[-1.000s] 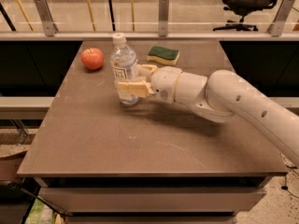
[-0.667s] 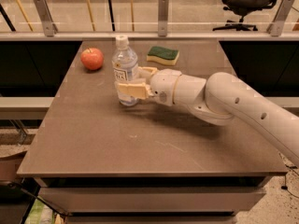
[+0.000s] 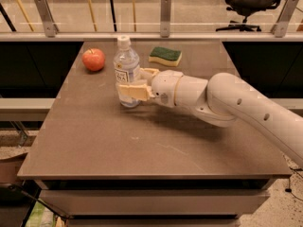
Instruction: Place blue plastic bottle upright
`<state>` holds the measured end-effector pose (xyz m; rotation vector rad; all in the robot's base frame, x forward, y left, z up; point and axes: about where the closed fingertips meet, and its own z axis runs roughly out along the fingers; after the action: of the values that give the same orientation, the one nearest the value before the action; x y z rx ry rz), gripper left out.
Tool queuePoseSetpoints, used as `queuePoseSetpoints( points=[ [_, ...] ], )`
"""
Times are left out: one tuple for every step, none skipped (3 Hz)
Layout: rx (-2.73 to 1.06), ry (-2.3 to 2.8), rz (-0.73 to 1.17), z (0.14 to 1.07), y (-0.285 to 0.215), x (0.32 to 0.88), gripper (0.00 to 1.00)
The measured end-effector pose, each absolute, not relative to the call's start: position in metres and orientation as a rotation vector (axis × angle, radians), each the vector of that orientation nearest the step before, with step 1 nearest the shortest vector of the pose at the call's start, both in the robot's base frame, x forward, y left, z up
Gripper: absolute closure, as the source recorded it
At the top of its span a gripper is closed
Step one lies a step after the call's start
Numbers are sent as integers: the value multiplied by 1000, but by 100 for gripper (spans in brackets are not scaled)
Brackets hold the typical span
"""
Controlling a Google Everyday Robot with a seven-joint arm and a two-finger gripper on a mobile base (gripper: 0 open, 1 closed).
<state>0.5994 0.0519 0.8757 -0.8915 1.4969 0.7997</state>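
Note:
The blue plastic bottle (image 3: 127, 60) is clear with a white cap and a white label. It stands upright on the brown table (image 3: 142, 141), left of centre towards the back. My gripper (image 3: 129, 83) reaches in from the right and is opening around the bottle's lower half. One cream finger (image 3: 132, 91) crosses in front of the bottle, and the other is partly hidden behind it. The bottle's base rests on the table.
A red apple (image 3: 93, 59) lies to the left of the bottle near the back left. A green and yellow sponge (image 3: 165, 56) lies behind my wrist. A railing with glass runs along the table's far edge. My white arm (image 3: 246, 108) crosses the right side.

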Motion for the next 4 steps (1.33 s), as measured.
queuePoseSetpoints(
  points=[
    [-892,1497,800,876,52,599,59],
    [-892,1497,800,876,52,599,36],
    [-892,1497,800,877,52,599,12],
    [-895,1495,802,877,54,599,0]
  ],
)
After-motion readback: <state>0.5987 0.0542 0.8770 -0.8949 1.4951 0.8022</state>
